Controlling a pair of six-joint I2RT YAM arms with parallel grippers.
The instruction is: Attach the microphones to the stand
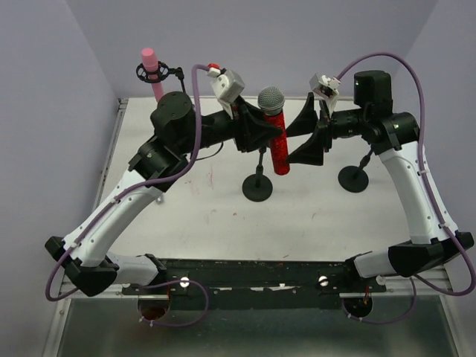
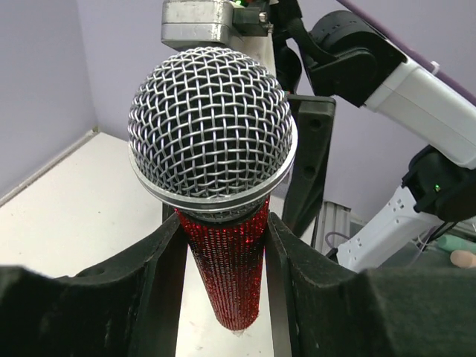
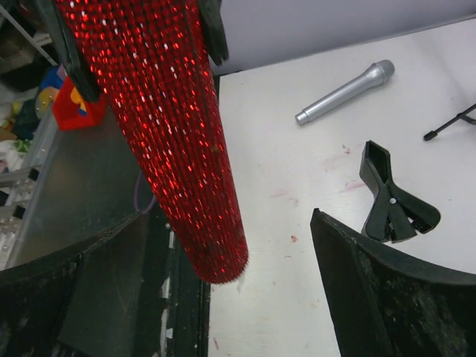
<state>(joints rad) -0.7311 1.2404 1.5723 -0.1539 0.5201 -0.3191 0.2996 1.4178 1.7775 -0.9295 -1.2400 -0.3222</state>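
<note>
Pink microphone point(image 1: 148, 59) looks mounted at eleven o'clock; left claw point(image 1: 266, 134) clamps red microphone point(image 1: 280, 158), right claw point(image 1: 297, 141) gapes empty; silver-grey microphone point(image 3: 343, 92) lies on desk point(image 3: 275, 186), unmounted.

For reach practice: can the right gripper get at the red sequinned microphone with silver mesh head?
Likely yes: the right gripper is open at the bare lower end of the red microphone; left gripper holds higher.

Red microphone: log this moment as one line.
left tool: shut on red microphone, head up | right tool: open near its lower end | pink microphone: in rear stand | silver microphone: on table
</note>
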